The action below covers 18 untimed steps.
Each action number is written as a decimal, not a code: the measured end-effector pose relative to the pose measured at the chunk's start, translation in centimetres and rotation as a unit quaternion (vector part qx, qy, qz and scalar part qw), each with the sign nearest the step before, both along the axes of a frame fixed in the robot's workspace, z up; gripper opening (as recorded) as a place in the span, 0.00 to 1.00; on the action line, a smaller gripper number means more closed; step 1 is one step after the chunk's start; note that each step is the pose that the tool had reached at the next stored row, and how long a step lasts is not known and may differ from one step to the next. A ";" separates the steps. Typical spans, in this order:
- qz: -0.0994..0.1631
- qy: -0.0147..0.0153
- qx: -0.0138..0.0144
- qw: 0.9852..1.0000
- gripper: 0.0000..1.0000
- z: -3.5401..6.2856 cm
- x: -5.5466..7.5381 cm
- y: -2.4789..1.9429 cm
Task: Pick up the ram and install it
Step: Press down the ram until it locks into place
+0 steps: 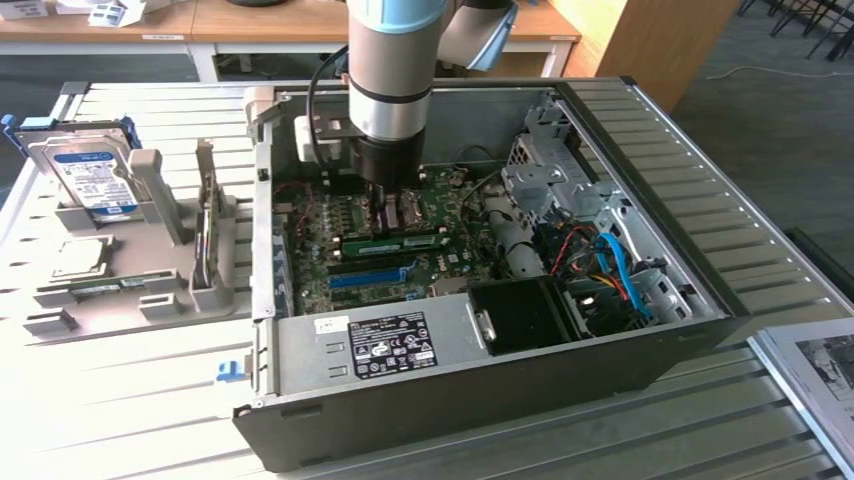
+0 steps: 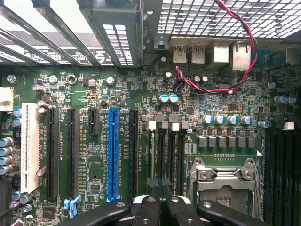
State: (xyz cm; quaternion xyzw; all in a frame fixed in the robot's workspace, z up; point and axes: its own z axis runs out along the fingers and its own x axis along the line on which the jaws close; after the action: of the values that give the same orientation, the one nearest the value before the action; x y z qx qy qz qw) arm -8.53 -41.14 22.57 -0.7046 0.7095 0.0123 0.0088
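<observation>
Inside the open computer case point(image 1: 587, 330), I see the ram point(image 1: 400, 243) as a long thin green stick with dark chips, standing on edge in a slot on the motherboard point(image 1: 387, 262), just below my gripper point(image 1: 384, 205) in the exterior view. My gripper hangs low over the board with its fingers pressed together and nothing between them; the wrist view shows the black fingers point(image 2: 155, 212) meeting over dark memory slots point(image 2: 164, 155). Whether the stick is fully seated in a slot I cannot tell. A bright blue slot point(image 1: 368, 276) runs just beside it. The arm point(image 1: 394, 70) hides the board behind it. Left of the case in the exterior view, a grey rack point(image 1: 127, 290) holds a hard drive point(image 1: 94, 180).
</observation>
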 end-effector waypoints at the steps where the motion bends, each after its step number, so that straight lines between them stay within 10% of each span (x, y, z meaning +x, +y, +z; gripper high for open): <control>1: 0.000 0.000 0.000 1.000 0.10 0.00 0.0 0.00; 18: 0.000 0.000 0.000 1.000 0.10 -0.13 0.0 0.00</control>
State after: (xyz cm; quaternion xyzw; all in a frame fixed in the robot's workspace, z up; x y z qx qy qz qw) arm -8.53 -41.14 22.44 -0.7046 0.7094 0.0122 0.0089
